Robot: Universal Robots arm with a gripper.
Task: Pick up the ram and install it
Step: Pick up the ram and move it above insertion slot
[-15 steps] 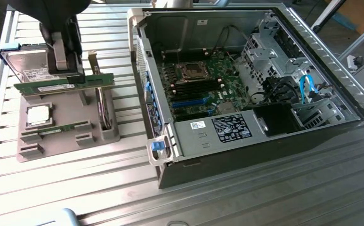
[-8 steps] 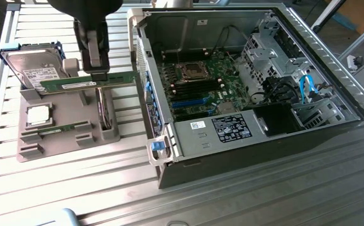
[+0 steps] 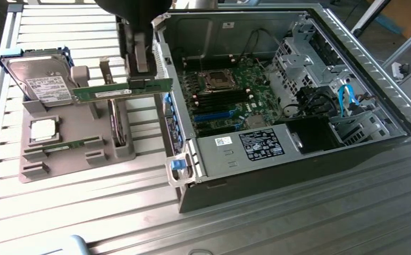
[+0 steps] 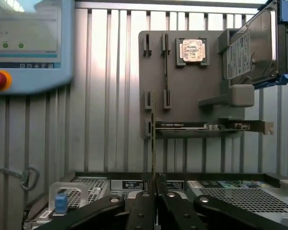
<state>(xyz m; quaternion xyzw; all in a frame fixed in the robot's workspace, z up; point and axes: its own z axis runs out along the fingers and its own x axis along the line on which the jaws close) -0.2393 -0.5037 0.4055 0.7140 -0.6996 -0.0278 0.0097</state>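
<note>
The ram [image 3: 113, 92] is a long green stick with a white label. It hangs level in the air above the grey holder tray [image 3: 63, 156], just outside the open computer case's wall [image 3: 166, 64]. My gripper [image 3: 143, 79] comes down from above and is shut on the stick near its middle, slightly toward the case. In the wrist view the ram [image 4: 153, 139] shows edge-on as a thin line rising from between my shut fingertips [image 4: 153, 184]. The motherboard [image 3: 226, 98] with its dark memory slots lies inside the case, to the exterior view's right of the stick.
The grey holder tray [image 4: 182, 91] carries a silver hard drive [image 3: 39, 82], a processor chip [image 3: 43, 130], an upright expansion card [image 4: 206, 127] and another green stick [image 3: 70, 145]. A teach pendant [image 4: 29, 43] lies on the slatted table. The case holds a power supply [image 3: 262, 144] and blue cables [image 3: 343, 98].
</note>
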